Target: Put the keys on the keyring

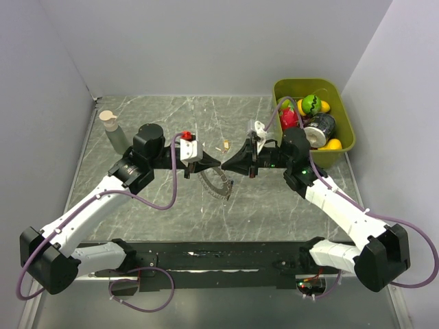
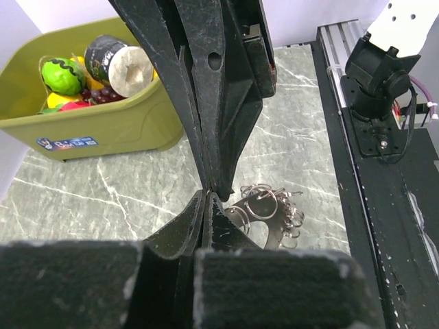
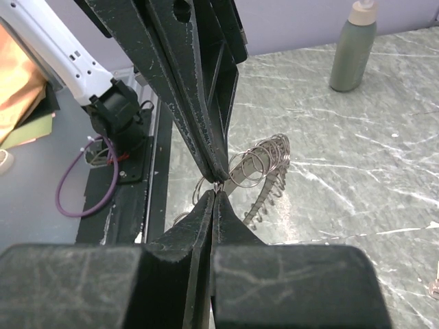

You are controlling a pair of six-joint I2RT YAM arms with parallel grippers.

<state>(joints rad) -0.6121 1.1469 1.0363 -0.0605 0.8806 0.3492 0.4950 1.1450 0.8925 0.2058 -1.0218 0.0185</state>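
Note:
The keyring [image 1: 218,182], a thin metal arc fringed with small silvery rings, hangs tilted just under the spot where both grippers meet tip to tip at mid-table. My left gripper [image 1: 218,163] comes in from the left and is shut, with the keyring [image 2: 269,211] right beyond its tips [image 2: 208,194]. My right gripper [image 1: 227,164] comes in from the right, shut on a glinting bit of the keyring [image 3: 264,164] at its tips [image 3: 217,189]. One tiny tan key [image 1: 225,144] lies loose on the table behind them.
An olive bin [image 1: 295,83] of toy fruit and a can stands at the back right, also seen as the bin [image 2: 103,123] in the left wrist view. A grey-green bottle [image 1: 110,128] stands at the back left.

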